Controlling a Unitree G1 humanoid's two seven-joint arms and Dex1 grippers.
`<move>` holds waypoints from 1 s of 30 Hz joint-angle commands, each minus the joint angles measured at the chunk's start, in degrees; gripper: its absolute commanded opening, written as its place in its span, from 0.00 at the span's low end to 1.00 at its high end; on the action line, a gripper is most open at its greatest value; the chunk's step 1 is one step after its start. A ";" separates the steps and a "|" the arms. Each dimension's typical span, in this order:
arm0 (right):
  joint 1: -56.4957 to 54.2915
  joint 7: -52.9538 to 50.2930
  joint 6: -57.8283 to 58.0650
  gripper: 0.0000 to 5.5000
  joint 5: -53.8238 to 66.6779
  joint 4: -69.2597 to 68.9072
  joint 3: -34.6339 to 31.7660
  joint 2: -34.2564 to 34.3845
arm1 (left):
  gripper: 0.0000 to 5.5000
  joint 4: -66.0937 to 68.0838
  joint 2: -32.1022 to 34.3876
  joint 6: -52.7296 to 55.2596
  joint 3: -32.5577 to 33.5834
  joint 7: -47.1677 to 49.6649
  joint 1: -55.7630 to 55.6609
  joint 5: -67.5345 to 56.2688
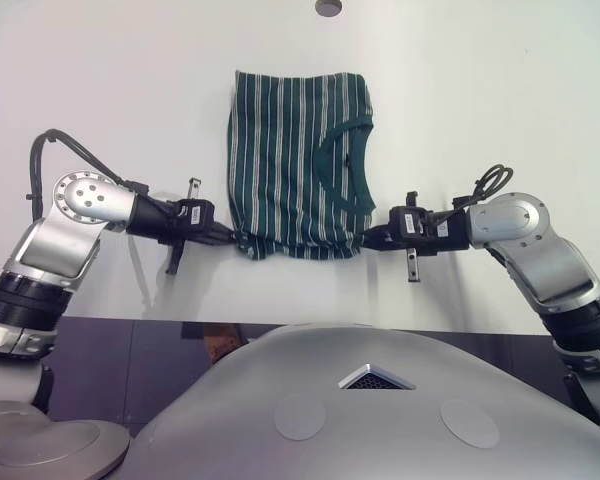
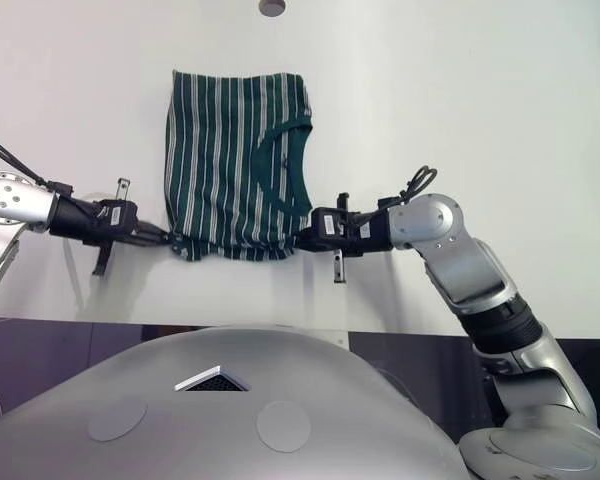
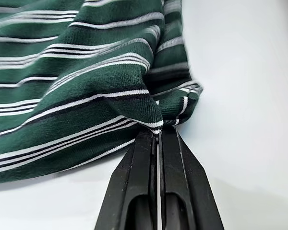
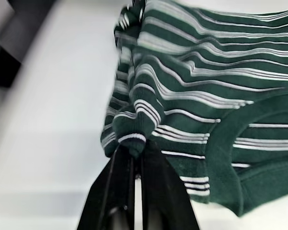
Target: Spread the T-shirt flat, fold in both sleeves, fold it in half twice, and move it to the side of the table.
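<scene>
The T-shirt (image 1: 295,160), dark green with thin white stripes, lies folded into a rough rectangle on the white worktop (image 1: 500,100). It sits about midway between the worktop's left and right edges, with its lower hem toward the left edge. The plain green collar (image 1: 342,165) faces up on the half of the fold nearer the right edge.

The left claw (image 1: 230,237) is clamped on the shirt's near-left corner. Its two black fingers are pressed together with a tuck of striped cloth between their tips. The right claw (image 1: 365,240) is clamped the same way on the near-right corner, just below the collar band. The cloth puckers into a small bunch at each pinch, and the shirt's side between the two runs slightly slack. Both arms come in low over the worktop from opposite sides, pointing at each other across the shirt.

A small round grey disc (image 1: 328,7) sits at the far edge, beyond the shirt.
</scene>
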 commanded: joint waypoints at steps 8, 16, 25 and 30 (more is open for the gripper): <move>-30.42 -13.23 17.75 0.00 11.40 34.89 -12.53 16.04 | 0.00 23.31 -16.72 29.27 5.10 24.00 -30.38 -0.31; -40.11 -18.35 7.81 0.08 2.88 54.62 -11.71 24.79 | 0.04 32.96 -24.72 26.65 6.36 32.28 -34.36 5.50; -43.14 -29.17 -2.06 0.20 1.33 64.63 -20.66 27.98 | 0.16 44.17 -30.52 25.12 19.61 50.97 -38.30 5.47; -32.18 -9.24 4.61 0.07 5.38 40.46 -8.99 25.44 | 0.17 38.00 -32.18 14.88 23.72 48.32 -34.50 2.69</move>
